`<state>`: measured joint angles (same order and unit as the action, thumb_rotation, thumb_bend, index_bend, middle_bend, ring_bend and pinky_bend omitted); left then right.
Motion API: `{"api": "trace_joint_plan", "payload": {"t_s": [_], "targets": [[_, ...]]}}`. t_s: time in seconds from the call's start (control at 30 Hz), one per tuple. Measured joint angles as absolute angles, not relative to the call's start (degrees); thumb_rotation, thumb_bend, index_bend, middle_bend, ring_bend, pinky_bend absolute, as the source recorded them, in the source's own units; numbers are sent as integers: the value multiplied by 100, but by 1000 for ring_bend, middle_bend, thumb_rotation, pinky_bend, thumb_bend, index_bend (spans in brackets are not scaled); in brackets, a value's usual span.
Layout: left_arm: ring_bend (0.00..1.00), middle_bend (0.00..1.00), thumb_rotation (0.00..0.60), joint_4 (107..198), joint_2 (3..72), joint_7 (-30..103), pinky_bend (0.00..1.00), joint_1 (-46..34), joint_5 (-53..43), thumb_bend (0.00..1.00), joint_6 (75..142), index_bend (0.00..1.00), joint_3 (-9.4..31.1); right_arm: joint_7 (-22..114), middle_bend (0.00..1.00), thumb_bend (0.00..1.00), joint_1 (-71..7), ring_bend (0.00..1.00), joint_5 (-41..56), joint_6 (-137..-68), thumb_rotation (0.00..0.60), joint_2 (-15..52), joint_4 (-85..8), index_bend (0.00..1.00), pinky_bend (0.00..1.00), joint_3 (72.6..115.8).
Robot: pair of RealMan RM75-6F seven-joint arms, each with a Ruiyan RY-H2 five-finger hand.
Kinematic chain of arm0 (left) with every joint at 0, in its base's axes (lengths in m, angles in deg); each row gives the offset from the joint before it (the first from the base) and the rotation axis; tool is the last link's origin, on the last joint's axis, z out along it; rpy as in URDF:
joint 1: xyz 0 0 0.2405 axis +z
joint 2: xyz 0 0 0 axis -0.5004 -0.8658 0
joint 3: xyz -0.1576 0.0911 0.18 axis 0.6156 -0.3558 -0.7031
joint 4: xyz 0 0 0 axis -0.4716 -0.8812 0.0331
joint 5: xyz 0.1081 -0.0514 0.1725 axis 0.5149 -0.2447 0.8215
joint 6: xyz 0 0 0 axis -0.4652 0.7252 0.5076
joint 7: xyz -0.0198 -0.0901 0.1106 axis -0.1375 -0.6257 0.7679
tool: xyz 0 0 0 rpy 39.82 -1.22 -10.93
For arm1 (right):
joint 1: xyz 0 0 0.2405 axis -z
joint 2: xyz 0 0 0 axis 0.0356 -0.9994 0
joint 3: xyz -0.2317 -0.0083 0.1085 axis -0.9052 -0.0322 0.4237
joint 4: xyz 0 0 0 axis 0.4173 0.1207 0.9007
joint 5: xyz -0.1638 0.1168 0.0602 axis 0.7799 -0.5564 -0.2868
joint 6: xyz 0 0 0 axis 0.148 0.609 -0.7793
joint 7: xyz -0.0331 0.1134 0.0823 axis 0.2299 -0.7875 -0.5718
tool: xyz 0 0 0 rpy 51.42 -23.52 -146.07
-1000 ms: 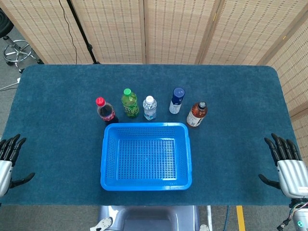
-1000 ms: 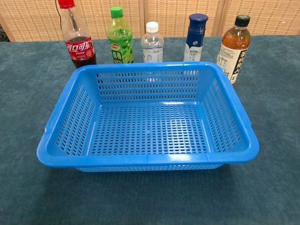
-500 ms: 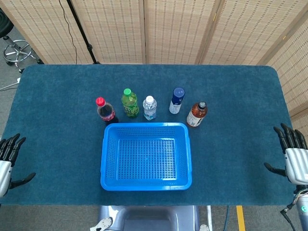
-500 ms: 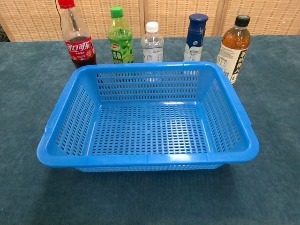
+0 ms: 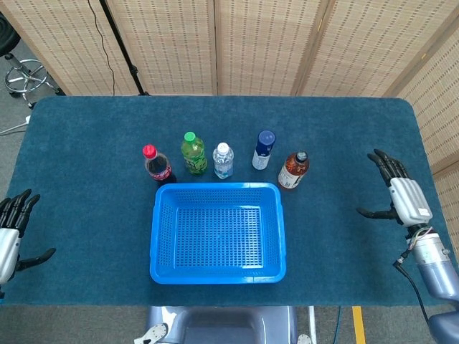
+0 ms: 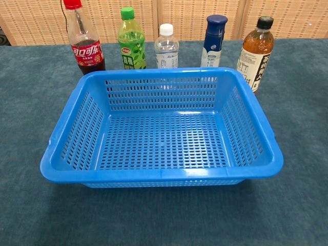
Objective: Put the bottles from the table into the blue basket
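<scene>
On the dark teal carpeted table (image 5: 86, 143) we see the empty blue perforated plastic basket (image 5: 161, 272), with five upright bottles in a row just behind it. Our right hand (image 5: 399, 193), fingers spread and empty, lies nearest the brown tea bottle (image 5: 292, 170), which stands to its left. Our left hand (image 5: 8, 236), likewise spread and empty, sits well apart.

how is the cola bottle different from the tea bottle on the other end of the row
The cola bottle has a red cap and red label; the tea bottle has a black cap and pale label. Cola is near-black, tea amber. Cola stands leftmost, tea rightmost. Both stand upright behind the basket, untouched.
</scene>
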<state>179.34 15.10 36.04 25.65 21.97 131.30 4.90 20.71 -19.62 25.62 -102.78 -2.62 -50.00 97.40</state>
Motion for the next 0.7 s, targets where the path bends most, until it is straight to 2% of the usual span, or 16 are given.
{"api": "trace_joint_plan", "payload": {"t_s": [0.2, 0.37, 0.7], "targets": [[0, 0, 600, 17925, 1559, 3745, 0, 2432, 2008, 31, 12865, 0, 537, 676, 0, 0, -2558, 0, 2711, -9491, 600, -38, -4494, 0, 0, 9769], [0, 0, 600, 17966, 1563, 3773, 0, 2335, 1879, 31, 12742, 0, 614, -106, 0, 0, -3086, 0, 2868, -9036, 600, 421, -3826, 0, 0, 9733], [0, 0, 600, 17990, 1590, 3877, 0, 2295, 1687, 31, 12715, 0, 696, -672, 0, 0, -3624, 0, 2992, -8706, 600, 1209, -3055, 0, 0, 9588]]}}
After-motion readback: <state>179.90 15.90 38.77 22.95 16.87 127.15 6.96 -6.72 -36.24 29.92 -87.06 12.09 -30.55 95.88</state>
